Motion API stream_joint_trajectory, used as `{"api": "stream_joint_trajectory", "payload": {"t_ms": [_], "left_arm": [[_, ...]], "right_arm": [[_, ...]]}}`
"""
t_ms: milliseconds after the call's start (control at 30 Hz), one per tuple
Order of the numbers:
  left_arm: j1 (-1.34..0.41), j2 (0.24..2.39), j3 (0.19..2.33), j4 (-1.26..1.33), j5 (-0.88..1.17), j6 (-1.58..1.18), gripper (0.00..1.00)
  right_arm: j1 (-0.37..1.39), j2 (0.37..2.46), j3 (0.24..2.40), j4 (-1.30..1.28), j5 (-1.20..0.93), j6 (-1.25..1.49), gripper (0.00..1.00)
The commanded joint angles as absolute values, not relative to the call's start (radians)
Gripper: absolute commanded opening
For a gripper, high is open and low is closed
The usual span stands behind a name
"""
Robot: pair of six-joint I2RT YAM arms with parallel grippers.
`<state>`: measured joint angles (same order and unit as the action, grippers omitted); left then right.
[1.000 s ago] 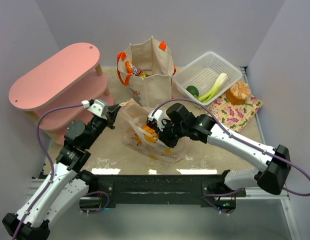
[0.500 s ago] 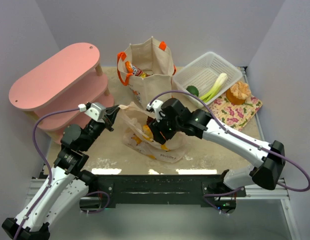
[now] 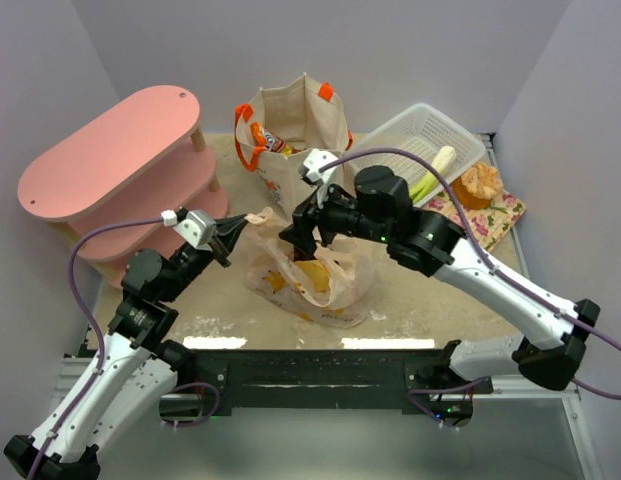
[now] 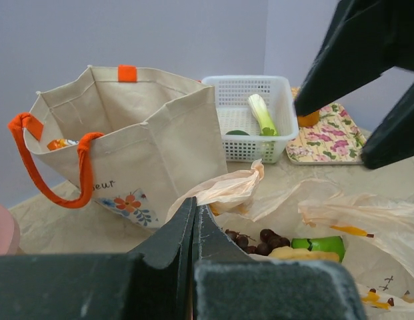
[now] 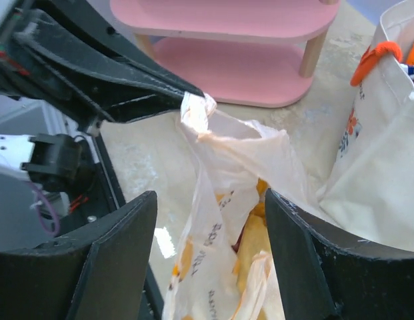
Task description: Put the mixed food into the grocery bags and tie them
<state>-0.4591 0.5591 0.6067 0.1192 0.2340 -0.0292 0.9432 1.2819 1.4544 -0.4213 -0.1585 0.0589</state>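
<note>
The thin peach plastic bag (image 3: 315,280) lies at the table's middle with its mouth spread. My left gripper (image 3: 238,229) is shut on the bag's twisted handle (image 4: 230,188) and holds it up. In the left wrist view, dark grapes (image 4: 257,240), a green piece (image 4: 320,245) and something yellow (image 4: 303,254) lie inside. My right gripper (image 3: 308,230) hangs open just above the bag's mouth, nothing between its fingers (image 5: 127,247). The beige canvas tote (image 3: 300,160) stands behind, with snack packets (image 3: 265,138) inside.
A white basket (image 3: 415,140) at back right holds a leek (image 4: 261,115) and a green vegetable (image 4: 237,132). Golden bread (image 3: 478,185) sits on the floral mat (image 3: 485,222). A pink three-tier shelf (image 3: 115,155) fills the back left.
My right gripper has opened and lifted up and back out of the plastic bag. My left gripper keeps its hold on the handle.
</note>
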Motion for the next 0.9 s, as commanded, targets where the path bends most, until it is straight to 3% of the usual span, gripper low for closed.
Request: {"api": "stream_joint_trajectory", "payload": {"t_ms": [0, 200, 300, 333, 367, 433, 467, 533, 567, 667, 700, 733, 767, 867], "left_arm": [[-0.454, 0.555, 0.600, 0.181, 0.259, -0.012, 0.00], [-0.454, 0.557, 0.598, 0.184, 0.264, -0.011, 0.00], [-0.454, 0.558, 0.598, 0.187, 0.278, -0.012, 0.00], [-0.454, 0.558, 0.598, 0.189, 0.282, -0.012, 0.00], [-0.454, 0.555, 0.597, 0.190, 0.287, -0.012, 0.00], [-0.454, 0.555, 0.595, 0.192, 0.291, -0.011, 0.00], [-0.454, 0.554, 0.594, 0.193, 0.299, -0.011, 0.00], [-0.454, 0.554, 0.594, 0.196, 0.311, -0.008, 0.00], [-0.454, 0.552, 0.594, 0.198, 0.325, -0.008, 0.00], [-0.454, 0.552, 0.595, 0.202, 0.353, -0.006, 0.00], [-0.454, 0.551, 0.595, 0.204, 0.360, -0.005, 0.04], [-0.454, 0.552, 0.606, 0.201, 0.368, -0.006, 0.15], [-0.454, 0.549, 0.615, 0.198, 0.373, -0.005, 0.40], [-0.454, 0.528, 0.652, 0.193, 0.405, -0.018, 0.76]], "right_arm": [[0.968, 1.385, 1.447, -0.330, -0.138, -0.075, 0.68], [0.969, 1.472, 1.486, -0.313, -0.078, -0.155, 0.68], [0.969, 1.517, 1.509, -0.299, -0.038, -0.178, 0.63], [0.969, 1.525, 1.514, -0.288, -0.028, -0.189, 0.59], [0.969, 1.531, 1.514, -0.281, -0.019, -0.190, 0.48], [0.969, 1.531, 1.511, -0.250, -0.005, -0.196, 0.39], [0.969, 1.526, 1.509, -0.239, -0.002, -0.198, 0.23], [0.969, 1.493, 1.499, -0.204, -0.002, -0.193, 0.05], [0.969, 1.480, 1.499, -0.199, -0.002, -0.193, 0.00], [0.969, 1.436, 1.529, -0.213, 0.003, -0.184, 0.00], [0.969, 1.425, 1.549, -0.221, -0.006, -0.184, 0.00], [0.969, 1.414, 1.557, -0.238, -0.023, -0.183, 0.00], [0.969, 1.402, 1.569, -0.251, -0.035, -0.183, 0.00], [0.969, 1.396, 1.638, -0.339, -0.075, -0.184, 0.00]]}}
